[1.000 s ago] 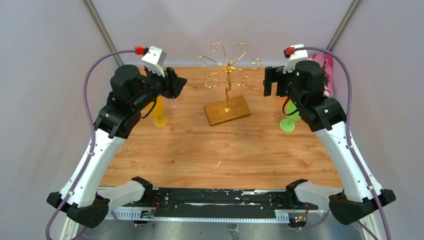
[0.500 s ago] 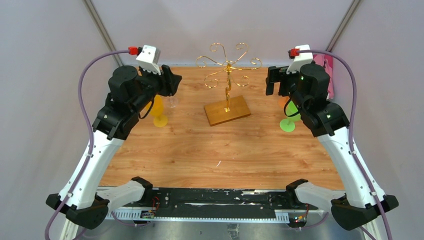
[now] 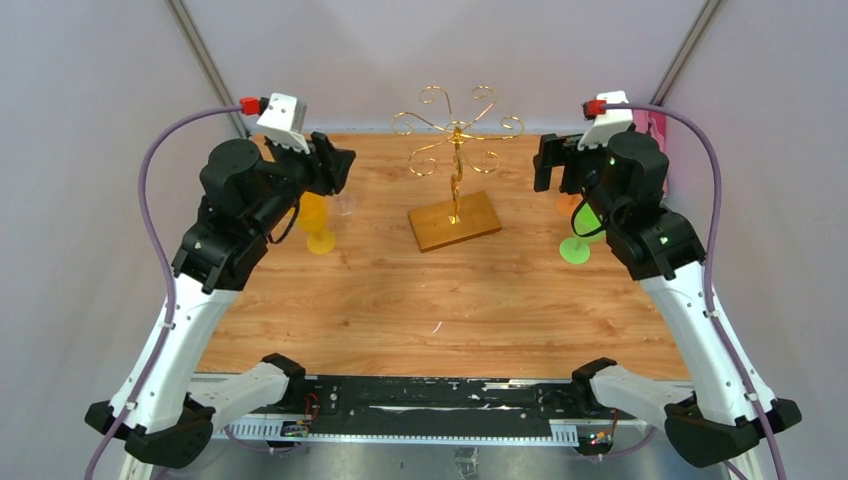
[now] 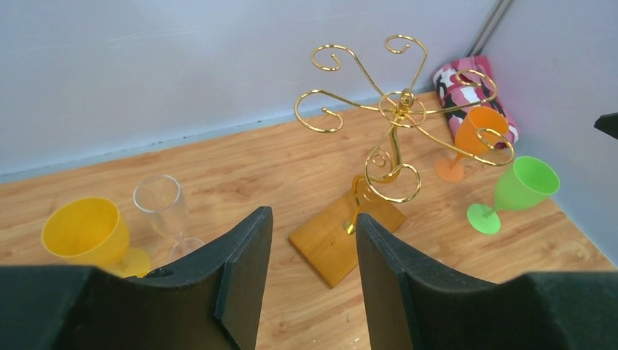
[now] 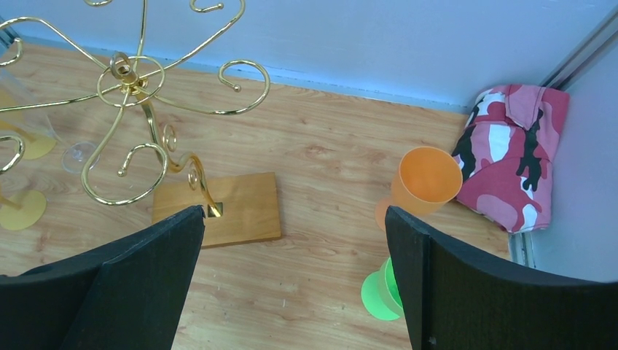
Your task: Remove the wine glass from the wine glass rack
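Observation:
The wine glass rack [image 3: 456,150], gold wire on an amber wooden base [image 3: 453,222], stands mid-table at the back; no glass hangs on its curled arms [image 4: 397,109] [image 5: 124,69]. A yellow wine glass [image 3: 318,225] [image 4: 81,232] and a clear one [image 3: 345,205] [image 4: 162,208] stand upright on the table to the rack's left. A green wine glass [image 3: 578,240] [image 4: 521,186] and an orange one [image 4: 474,135] [image 5: 424,179] stand to its right. My left gripper [image 3: 340,165] [image 4: 313,219] hovers open and empty above the yellow and clear glasses. My right gripper [image 3: 545,163] [image 5: 295,215] is wide open and empty, right of the rack.
A pink camouflage cloth bundle [image 5: 514,164] lies in the back right corner against the wall. Pale enclosure walls stand close behind and beside the wooden table [image 3: 430,300]. The arms' bases sit at the near edge.
My left arm has drawn back to the left and lifted a little, away from the clear glass. My right arm has shifted slightly to the right. The jaws have not changed.

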`<state>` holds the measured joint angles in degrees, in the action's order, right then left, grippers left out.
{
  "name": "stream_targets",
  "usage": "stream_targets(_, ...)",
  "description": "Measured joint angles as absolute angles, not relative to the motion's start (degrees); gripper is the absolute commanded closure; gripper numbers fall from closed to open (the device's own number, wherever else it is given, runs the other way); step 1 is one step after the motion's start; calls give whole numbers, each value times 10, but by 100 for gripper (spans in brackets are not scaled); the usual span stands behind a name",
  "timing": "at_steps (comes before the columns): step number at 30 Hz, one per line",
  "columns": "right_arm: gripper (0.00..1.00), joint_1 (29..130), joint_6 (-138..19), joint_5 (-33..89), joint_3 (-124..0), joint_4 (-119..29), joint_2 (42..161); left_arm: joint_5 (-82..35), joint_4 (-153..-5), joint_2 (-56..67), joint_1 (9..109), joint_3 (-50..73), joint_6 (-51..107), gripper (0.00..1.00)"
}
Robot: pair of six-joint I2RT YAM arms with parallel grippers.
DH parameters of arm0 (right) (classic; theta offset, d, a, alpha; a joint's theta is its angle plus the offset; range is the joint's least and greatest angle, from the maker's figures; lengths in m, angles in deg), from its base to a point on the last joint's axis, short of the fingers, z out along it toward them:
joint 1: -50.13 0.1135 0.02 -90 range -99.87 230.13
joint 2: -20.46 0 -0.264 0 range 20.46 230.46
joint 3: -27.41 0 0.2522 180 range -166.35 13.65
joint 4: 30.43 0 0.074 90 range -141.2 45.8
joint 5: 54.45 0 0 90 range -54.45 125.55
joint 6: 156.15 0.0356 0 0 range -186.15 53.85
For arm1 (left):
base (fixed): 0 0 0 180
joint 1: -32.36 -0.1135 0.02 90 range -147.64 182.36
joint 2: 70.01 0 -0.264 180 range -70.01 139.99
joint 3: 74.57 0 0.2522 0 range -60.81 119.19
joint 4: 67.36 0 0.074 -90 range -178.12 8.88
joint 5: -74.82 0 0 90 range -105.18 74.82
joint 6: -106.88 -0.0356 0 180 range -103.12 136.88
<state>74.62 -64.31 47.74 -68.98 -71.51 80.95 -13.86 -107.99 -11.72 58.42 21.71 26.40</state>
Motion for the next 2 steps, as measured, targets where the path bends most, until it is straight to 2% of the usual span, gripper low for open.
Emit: stream_targets(2, 1, 746, -643, 478, -690, -715, 810, -136, -1080, -118, 584, 217, 264, 49)
